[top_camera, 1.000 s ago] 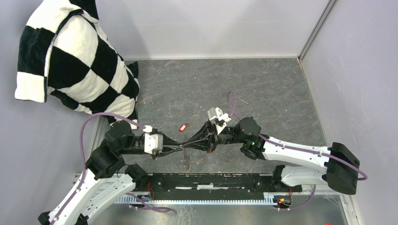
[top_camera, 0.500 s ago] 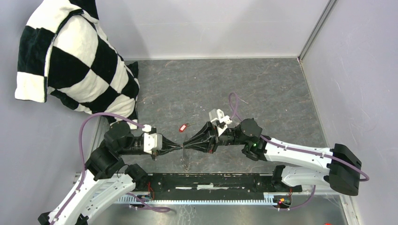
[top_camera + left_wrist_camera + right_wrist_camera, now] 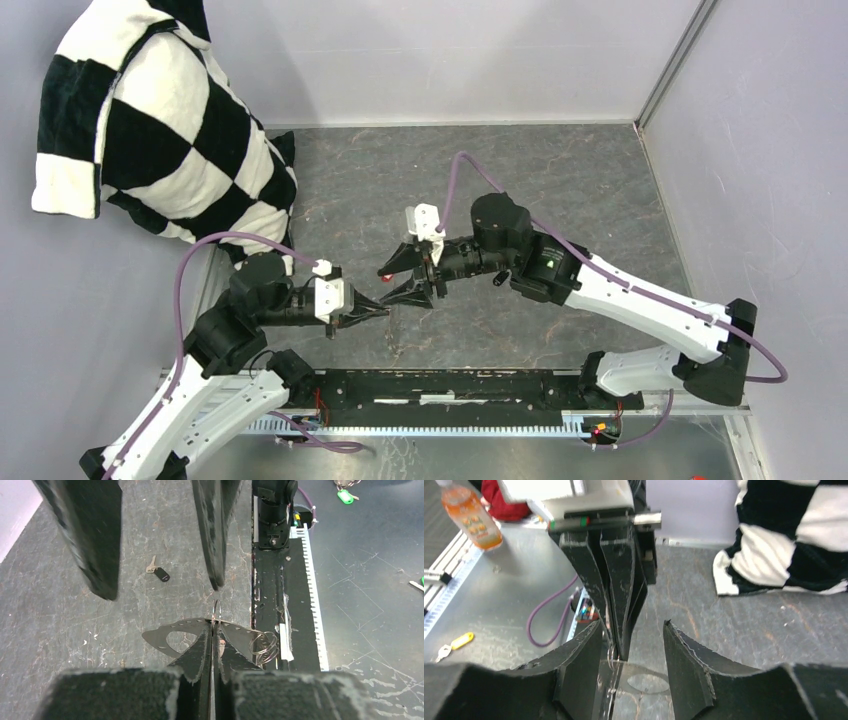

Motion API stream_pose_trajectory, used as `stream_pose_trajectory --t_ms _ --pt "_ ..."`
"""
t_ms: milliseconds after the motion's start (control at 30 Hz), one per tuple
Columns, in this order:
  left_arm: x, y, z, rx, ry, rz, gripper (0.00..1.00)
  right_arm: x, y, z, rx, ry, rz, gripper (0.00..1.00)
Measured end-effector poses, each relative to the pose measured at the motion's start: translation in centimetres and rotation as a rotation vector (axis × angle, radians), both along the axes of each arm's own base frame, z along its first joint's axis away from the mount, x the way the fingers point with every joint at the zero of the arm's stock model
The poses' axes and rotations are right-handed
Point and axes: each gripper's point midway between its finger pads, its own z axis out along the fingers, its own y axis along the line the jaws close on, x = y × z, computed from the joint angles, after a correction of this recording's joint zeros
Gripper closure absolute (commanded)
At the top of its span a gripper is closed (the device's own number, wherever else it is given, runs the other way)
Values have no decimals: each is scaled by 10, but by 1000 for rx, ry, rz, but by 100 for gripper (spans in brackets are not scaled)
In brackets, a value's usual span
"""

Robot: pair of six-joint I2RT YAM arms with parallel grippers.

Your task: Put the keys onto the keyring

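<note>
The keyring (image 3: 216, 611) stands edge-on, pinched in my left gripper (image 3: 214, 639), which is closed on it. Facing the keyring, my right gripper (image 3: 630, 660) hangs with jaws apart, empty. Both keys lie beyond the keyring: the black key (image 3: 160, 573), the red key (image 3: 388, 272). I worry the thin loop twists or slips if the right gripper bumps it
</note>
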Motion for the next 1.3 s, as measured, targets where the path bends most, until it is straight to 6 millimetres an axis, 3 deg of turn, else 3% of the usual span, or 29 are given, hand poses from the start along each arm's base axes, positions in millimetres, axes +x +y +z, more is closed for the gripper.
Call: stream_pose_trajectory --t_ms 200,400,533,733,1067,1300 --pt "0 1 0 5 1 5 98 -4 -5 -37 -173 8 48 50" --pt "-1 2 0 10 7 5 98 -7 -7 -61 -255 22 78 65" --pt "0 3 -1 16 11 13 98 -8 -6 -60 -248 14 91 72" --pt "1 3 0 17 8 18 98 -7 -3 -52 -214 3 85 54" --pt "1 3 -2 24 17 19 98 -8 -3 -38 -161 -28 81 63" --pt "2 3 -2 26 19 20 98 -10 -3 -37 -158 -26 90 53"
